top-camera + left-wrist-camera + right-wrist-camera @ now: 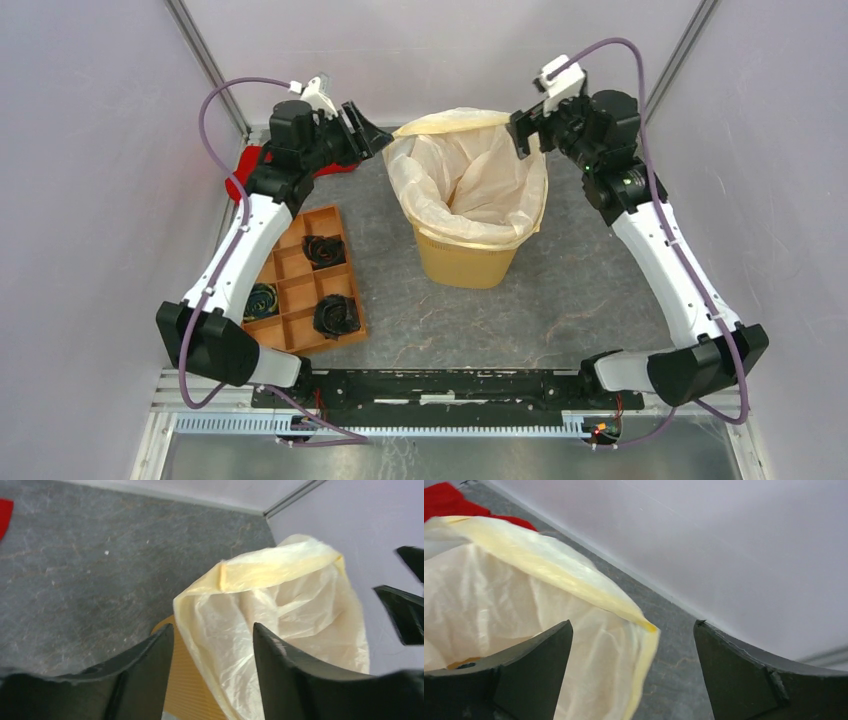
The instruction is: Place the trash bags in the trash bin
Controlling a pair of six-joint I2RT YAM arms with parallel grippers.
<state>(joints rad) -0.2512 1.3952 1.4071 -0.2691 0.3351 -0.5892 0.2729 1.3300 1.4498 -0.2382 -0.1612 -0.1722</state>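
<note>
Trash bags (470, 175), as far as the views show a single thin cream sheet, sit inside the trash bin (465, 262) as a liner. The mouth is spread wide and a skirt of plastic is folded down over the near rim. The bin stands upright in the middle of the table (580, 290).

At the far left, a red cloth (243, 165) lies by the wall. An orange compartment tray (300, 290) with dark items sits nearer. Neither touches the bin.

The left gripper (368, 130) hangs just beside the bag's far-left corner, its jaws spread and pinching nothing. In its wrist view the plastic (300, 595) lies straight ahead and a little to the right of the gap between the jaws. The mesh wall of the bin (185, 690) shows below it.

Across the back, the bag's yellowish hem runs left to right. It seems to stand above the rim rather than wrap it.

The right gripper (527, 130) hovers by the far-right corner, also spread and empty. In its own view the hem's pointed corner (644, 625) falls between the jaws, nearer the right one, with the rest of the sheet off to the left.

Both arms look equally near. The raised hem lies between them, its long axis running from one gripper to the other. Each gripper would have to close on its own corner and pull outward and down. The film looks slippery and likely to crumple inward if only one side is pulled.
</note>
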